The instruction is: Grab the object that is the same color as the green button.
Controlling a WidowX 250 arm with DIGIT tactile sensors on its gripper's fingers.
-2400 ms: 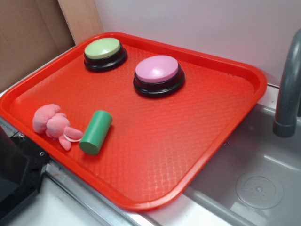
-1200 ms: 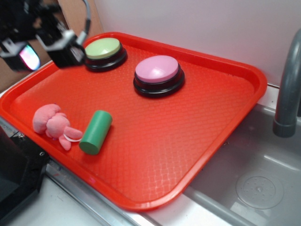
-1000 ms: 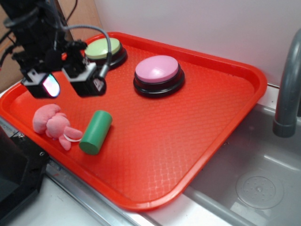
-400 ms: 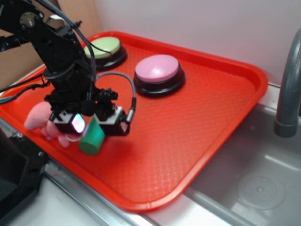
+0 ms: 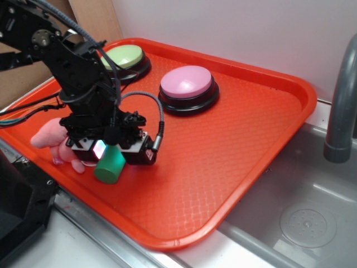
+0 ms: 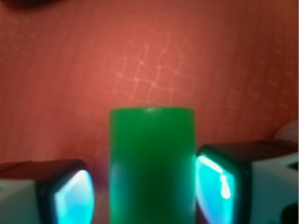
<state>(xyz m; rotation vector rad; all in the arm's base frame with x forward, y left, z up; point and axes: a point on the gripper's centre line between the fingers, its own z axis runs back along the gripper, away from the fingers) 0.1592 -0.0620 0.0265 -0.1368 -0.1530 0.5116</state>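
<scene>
The object, a dark green cylinder (image 5: 110, 166), lies on the red tray (image 5: 223, 156) near its front left edge. My gripper (image 5: 118, 154) is lowered over it and stands open, with one finger on each side. In the wrist view the cylinder (image 6: 152, 158) fills the middle between the glowing cyan pads (image 6: 74, 198). A small gap shows on the left, while the right pad sits very close to it. The green button (image 5: 124, 56), pale lime on a black base, stands at the tray's far left corner, partly behind the arm.
A pink-topped button (image 5: 187, 84) stands mid-tray at the back. A pink plush toy (image 5: 47, 139) lies just left of the gripper, touching its side. A steel sink (image 5: 301, 223) and a grey faucet (image 5: 340, 100) are to the right. Cardboard stands behind the tray on the left.
My arm came in from the upper left and dropped down until its fingers straddle the green cylinder. The plush has been nudged a little to the left.
</scene>
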